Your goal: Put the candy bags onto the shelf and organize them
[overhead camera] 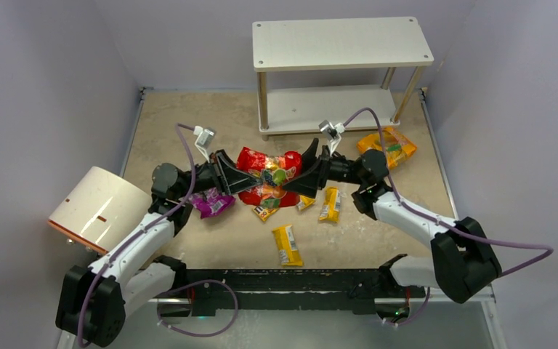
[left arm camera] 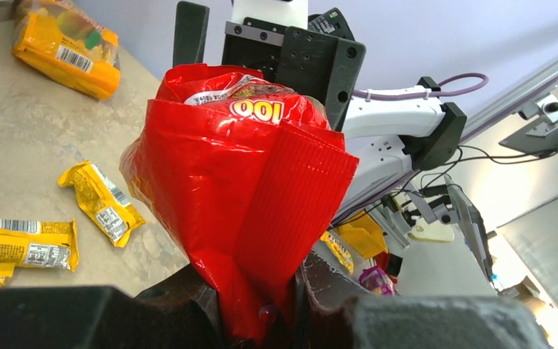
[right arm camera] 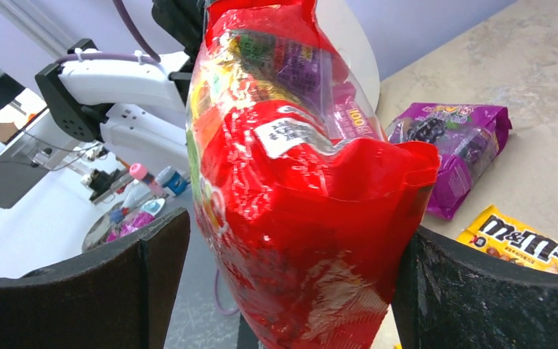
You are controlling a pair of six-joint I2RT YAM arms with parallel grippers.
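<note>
1. Pale lilac walls (overhead camera: 58,73) close in a tan surface (overhead camera: 182,123). The wrist views show clutter beyond its edge, too blurred to name.
2. Left end effector (left arm camera: 261,320): jaws drawn narrow and pinching the ribbed seal at one end of the red pouch (left arm camera: 240,189). Its fingertips are mostly buried behind the foil in its own view.
3. Right end effector (right arm camera: 298,283): jaws spread wide to either side of the pouch's other end. The foil meets the right-hand finger (right arm camera: 479,291). Whether the other finger touches it is hard to make out.
4. Red pouch: spans the gap between the two end effectors over the middle of the surface. From above, it cannot be told whether it hangs clear of the surface.
5. Yellow packets (overhead camera: 287,245): four can be counted from above.
   - One lies alone toward the near edge.
   - Two lie beside the right arm.
   - One is half tucked beneath the red pouch, its M&M's lettering readable in the right wrist view.
6. Purple pouch (overhead camera: 212,203): flat on the surface just beside the left arm, which partly covers it in the top view.
7. Orange pouch (overhead camera: 389,145): on the surface behind the right arm, near the shelf's right front leg, with a cable crossing it.
8. Shelf (overhead camera: 341,43): white, two tiers, at the far side. The back of the lower tier shows below the top board.
9. White cylinder (overhead camera: 98,207): on its side at the left edge, showing an orange rim. Its far end is hidden.
</note>
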